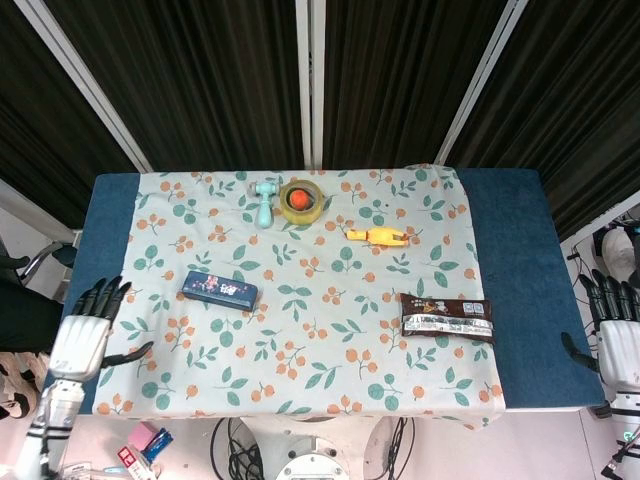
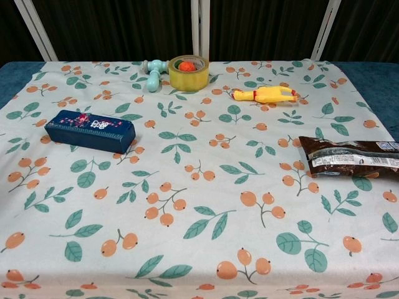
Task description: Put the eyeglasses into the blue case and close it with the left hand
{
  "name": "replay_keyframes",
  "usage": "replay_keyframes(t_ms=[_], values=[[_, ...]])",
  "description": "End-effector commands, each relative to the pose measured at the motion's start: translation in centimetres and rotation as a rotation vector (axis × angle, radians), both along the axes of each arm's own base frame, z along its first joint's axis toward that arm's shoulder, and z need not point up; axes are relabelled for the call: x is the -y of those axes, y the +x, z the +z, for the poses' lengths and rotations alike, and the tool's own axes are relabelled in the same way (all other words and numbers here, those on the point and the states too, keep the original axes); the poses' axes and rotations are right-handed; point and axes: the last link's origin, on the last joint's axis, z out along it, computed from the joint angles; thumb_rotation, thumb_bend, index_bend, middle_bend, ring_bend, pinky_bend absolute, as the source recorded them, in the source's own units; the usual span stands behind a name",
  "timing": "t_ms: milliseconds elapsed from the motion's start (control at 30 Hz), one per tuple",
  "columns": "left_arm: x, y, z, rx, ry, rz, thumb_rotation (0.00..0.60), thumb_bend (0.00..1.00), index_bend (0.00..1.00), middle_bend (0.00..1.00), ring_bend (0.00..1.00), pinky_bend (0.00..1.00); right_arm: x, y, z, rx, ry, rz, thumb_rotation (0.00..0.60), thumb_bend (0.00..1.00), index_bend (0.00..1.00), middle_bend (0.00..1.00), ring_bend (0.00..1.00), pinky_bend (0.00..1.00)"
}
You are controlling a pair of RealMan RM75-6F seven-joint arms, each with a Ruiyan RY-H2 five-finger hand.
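The blue case lies closed on the floral cloth, left of the middle. No eyeglasses show in either view. My left hand hangs at the table's left front edge, well clear of the case, with its fingers spread and nothing in it. At the right edge of the head view my right hand also holds nothing, fingers apart. Neither hand appears in the chest view.
A roll of yellow tape with an orange ball inside and a teal toy hammer sit at the back. A yellow rubber chicken lies right of them. A brown snack packet lies at the right front.
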Motion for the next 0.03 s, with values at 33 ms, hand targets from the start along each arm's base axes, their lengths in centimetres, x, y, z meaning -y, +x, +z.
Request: replay_keyframes(t_ms=[33], values=[[1.46,-1.80,1.61,-0.045,0.041,0.016,0.086,0.09,0.03,0.00,0.00,0.15,-0.02,0.10,-0.25,-0.005,0.001,0.004,0.600,0.18,0.00,0.00,0.00,0.00]])
